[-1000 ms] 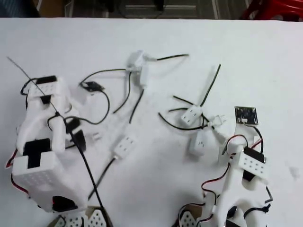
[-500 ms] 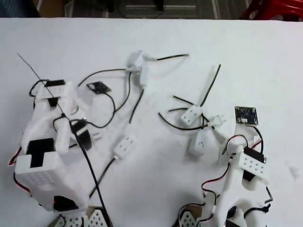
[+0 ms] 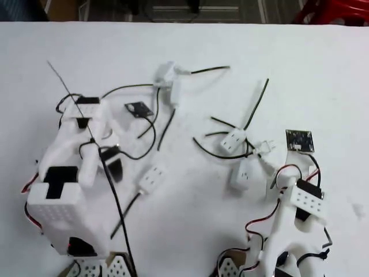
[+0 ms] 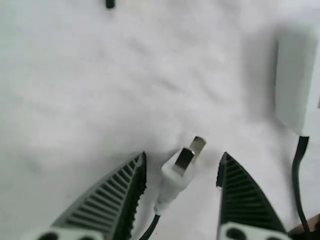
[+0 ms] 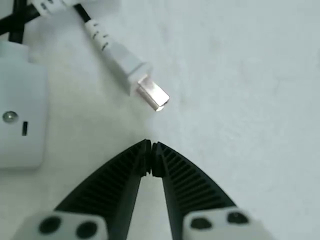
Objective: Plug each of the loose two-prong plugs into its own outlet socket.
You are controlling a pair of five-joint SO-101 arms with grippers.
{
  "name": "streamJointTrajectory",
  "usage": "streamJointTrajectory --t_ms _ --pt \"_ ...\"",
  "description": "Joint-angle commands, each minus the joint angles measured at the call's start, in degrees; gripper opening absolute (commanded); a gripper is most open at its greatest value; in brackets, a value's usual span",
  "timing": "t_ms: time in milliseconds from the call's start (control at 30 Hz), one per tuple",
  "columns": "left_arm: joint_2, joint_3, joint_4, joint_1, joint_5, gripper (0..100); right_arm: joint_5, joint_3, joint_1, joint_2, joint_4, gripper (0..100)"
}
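A white two-prong plug (image 4: 176, 171) on a black cord lies on the white table between the fingers of my left gripper (image 4: 182, 157), which is open and straddles it without touching. A white outlet socket (image 4: 295, 80) lies just beyond it; in the high view this socket (image 3: 152, 178) is to the right of the left arm (image 3: 75, 167). My right gripper (image 5: 151, 149) is shut and empty, its tips just short of a second white plug (image 5: 144, 86), with another outlet socket (image 5: 20, 125) beside it. In the high view that plug (image 3: 264, 147) lies next to two sockets (image 3: 233, 140) (image 3: 241, 173).
Black cords (image 3: 144, 124) loop across the middle of the table. Two more white outlet pieces (image 3: 168, 79) lie at the back centre. The right arm (image 3: 300, 202) stands at the front right. The table's far edge (image 3: 184, 23) runs along the back.
The left arm has swung to the right, toward the socket in the middle, and its fingers now stand over the plug. The right arm has stayed still.
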Motion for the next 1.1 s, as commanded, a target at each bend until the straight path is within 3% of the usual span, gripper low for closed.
streamJointTrajectory --t_ms 0,200,667,833,1067 --pt "1.89 -5.27 4.22 -1.1 0.26 24 0.26 -0.18 -0.22 -0.04 -0.75 2.5" --pt "4.09 -8.0 6.42 -4.0 0.0 24 0.26 -0.18 -0.22 -0.04 -0.75 2.5" --pt "4.44 -7.47 6.24 -2.77 -0.26 21 0.26 -0.18 -0.22 -0.04 -0.75 2.5" --pt "4.44 -7.38 6.77 -2.77 -6.68 12 0.26 -0.18 -0.22 -0.04 -0.75 2.5" --pt "4.44 -7.38 9.58 -2.68 -15.3 11 0.26 -0.18 -0.04 -0.04 -0.66 2.5"
